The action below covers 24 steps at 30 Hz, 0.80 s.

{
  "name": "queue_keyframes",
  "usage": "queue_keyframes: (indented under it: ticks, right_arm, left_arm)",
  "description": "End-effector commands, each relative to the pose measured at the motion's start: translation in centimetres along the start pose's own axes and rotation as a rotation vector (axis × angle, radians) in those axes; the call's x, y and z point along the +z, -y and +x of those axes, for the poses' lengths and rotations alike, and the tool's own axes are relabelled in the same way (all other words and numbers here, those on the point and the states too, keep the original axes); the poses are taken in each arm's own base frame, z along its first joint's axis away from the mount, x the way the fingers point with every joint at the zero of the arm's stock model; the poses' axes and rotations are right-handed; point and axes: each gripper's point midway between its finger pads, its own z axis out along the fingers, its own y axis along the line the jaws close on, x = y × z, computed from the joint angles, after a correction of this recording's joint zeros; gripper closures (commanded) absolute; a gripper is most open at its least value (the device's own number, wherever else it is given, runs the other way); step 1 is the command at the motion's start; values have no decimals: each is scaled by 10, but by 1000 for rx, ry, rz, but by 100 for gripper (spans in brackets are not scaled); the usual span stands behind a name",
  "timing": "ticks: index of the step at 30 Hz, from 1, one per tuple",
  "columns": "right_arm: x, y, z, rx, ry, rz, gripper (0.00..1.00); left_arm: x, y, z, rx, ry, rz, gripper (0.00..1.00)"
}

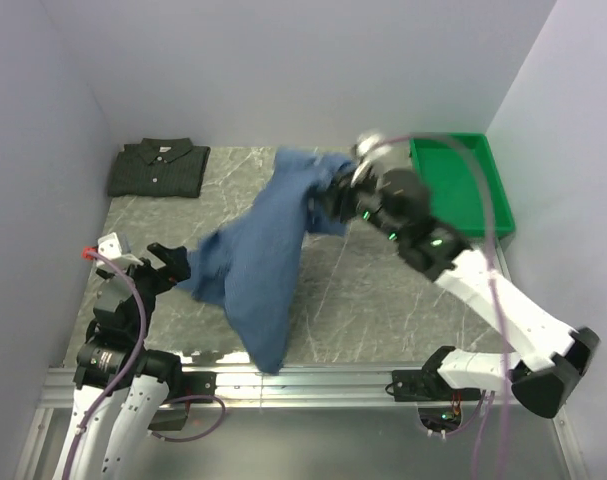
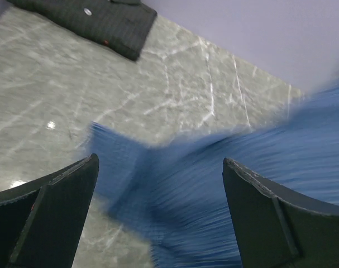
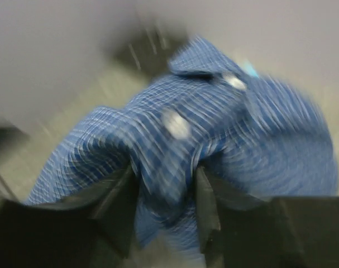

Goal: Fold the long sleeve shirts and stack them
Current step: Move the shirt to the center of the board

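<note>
The right claw [image 1: 335, 198] is raised above the back middle of the grey marble table [image 1: 383, 290] and is opening to let go of a bunch of the blue shirt [image 1: 268, 260]. In the right wrist view, its two dark fingers [image 3: 116, 195] are opening around the checked cloth near the collar and the white buttons, though that picture is blurred. From this claw the blue shirt hangs down and forward in a long, crumpled drape that reaches toward the near edge of the table. The left claw [image 1: 173, 265] is raised at the near left, just beside the left edge of the hanging cloth. Its fingers [image 2: 57, 201] are spread wide apart, with blurred blue cloth showing between and beyond them, and nothing is gripped. The dark check shirt [image 1: 158, 168] lies folded flat, collar up, in the back left corner, well apart from the blue one. A green tray [image 1: 448, 175] stands at the back right.
</note>
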Motion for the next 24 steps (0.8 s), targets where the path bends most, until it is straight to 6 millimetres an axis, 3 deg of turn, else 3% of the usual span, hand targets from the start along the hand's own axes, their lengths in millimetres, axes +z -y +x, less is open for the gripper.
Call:
queue_keyframes:
  ticks: [1, 2, 4, 6, 8, 13, 19, 21, 24]
  right_arm:
    - [-19, 41, 108, 63, -228, 189, 43]
    - [-33, 58, 139, 72, -279, 274, 39]
    - [-56, 75, 169, 76, -362, 366, 32]
    - [-75, 84, 184, 77, -399, 425, 30]
    - [-85, 79, 194, 98, -437, 405, 29]
    - [-73, 47, 198, 195, -430, 256, 28]
    - [-54, 32, 208, 265, -463, 199, 28]
    - [-50, 25, 211, 282, -466, 162, 28]
    - [-47, 18, 216, 300, -476, 126, 29]
  left_arm:
    - [-2, 26, -4, -41, -31, 107, 1]
    - [-2, 32, -1, -64, -56, 127, 1]
    - [2, 40, 9, -79, -119, 156, 1]
    - [7, 42, 19, -110, -174, 143, 1]
    - [18, 38, 39, -120, -252, 99, 1]
    - [46, 23, 82, -151, -397, -31, 1]
    - [89, 12, 101, -145, -438, -170, 2]
    - [105, 9, 94, -130, -406, -215, 4]
    - [127, 5, 104, -86, -456, -253, 6]
